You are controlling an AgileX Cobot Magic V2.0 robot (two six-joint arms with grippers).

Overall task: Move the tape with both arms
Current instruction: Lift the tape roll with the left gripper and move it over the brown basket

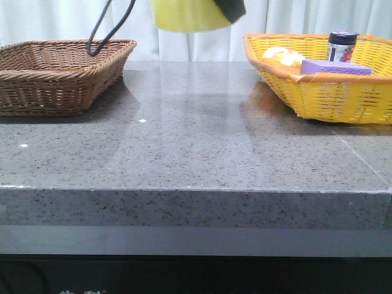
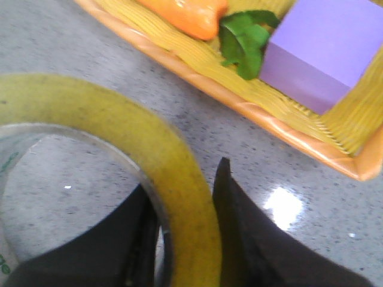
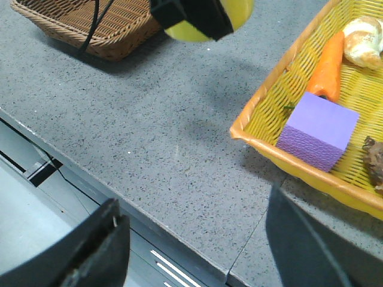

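The tape (image 1: 184, 15) hangs high above the table's middle, cut off by the top edge of the front view. My left gripper (image 2: 185, 197) is shut on the roll's wall, one finger inside the clear core and one outside on the yellow tape (image 2: 149, 143). The right wrist view shows the same tape (image 3: 239, 12) with the left gripper's black body (image 3: 191, 18) across it. My right gripper (image 3: 192, 200) stands open, with nothing between its fingers. It hovers over the table's near edge, well apart from the tape, and is out of the front view.
A brown wicker basket (image 1: 61, 73) sits at the back left. At the back right a yellow basket (image 1: 343, 101) holds a purple block (image 1: 334, 67), a carrot (image 3: 326, 69), a bread roll (image 3: 362, 36) and a dark bottle (image 1: 342, 44). A black cable (image 1: 107, 27) hangs by the brown basket.
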